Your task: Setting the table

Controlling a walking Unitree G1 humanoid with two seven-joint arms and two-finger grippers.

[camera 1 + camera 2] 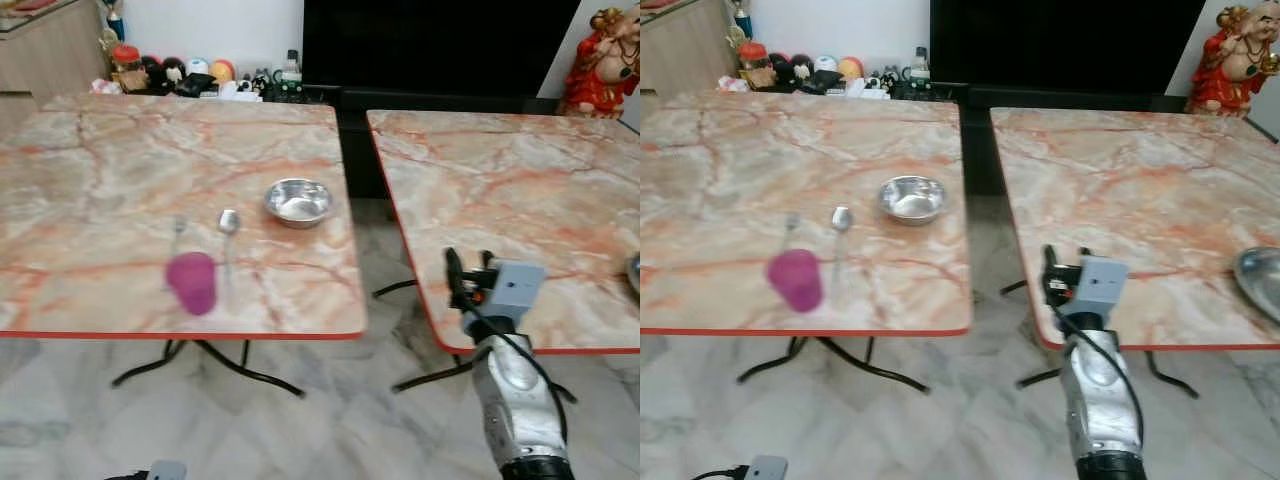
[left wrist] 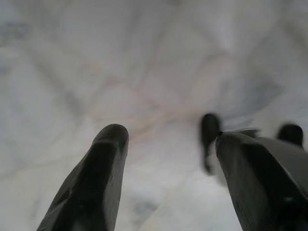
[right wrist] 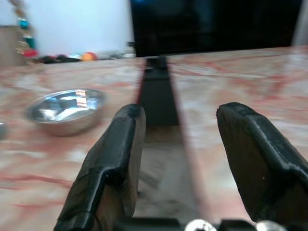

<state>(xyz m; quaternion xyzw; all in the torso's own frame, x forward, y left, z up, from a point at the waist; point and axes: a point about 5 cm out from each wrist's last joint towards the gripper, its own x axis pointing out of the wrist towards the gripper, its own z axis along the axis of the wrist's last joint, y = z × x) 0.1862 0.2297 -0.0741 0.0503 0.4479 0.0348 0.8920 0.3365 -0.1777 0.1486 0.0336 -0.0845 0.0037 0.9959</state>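
The right gripper is open and empty, raised near the gap between the two tables. The left gripper, also open, hangs over the floor. One steel bowl, stiff, light and slippery, is best taken by its rim. One pink cup, one spoon and one fork lie beside it.

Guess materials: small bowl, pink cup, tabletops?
Small bowl: looks like polished steel, with a silvery mirror sheen and bright reflections inside. Pink cup: probably plastic, magenta and slightly translucent, though it is blurred. Tabletops: glossy marble-look surface with orange veins and a thin red edge band, so likely laminate rather than stone; can't confirm.
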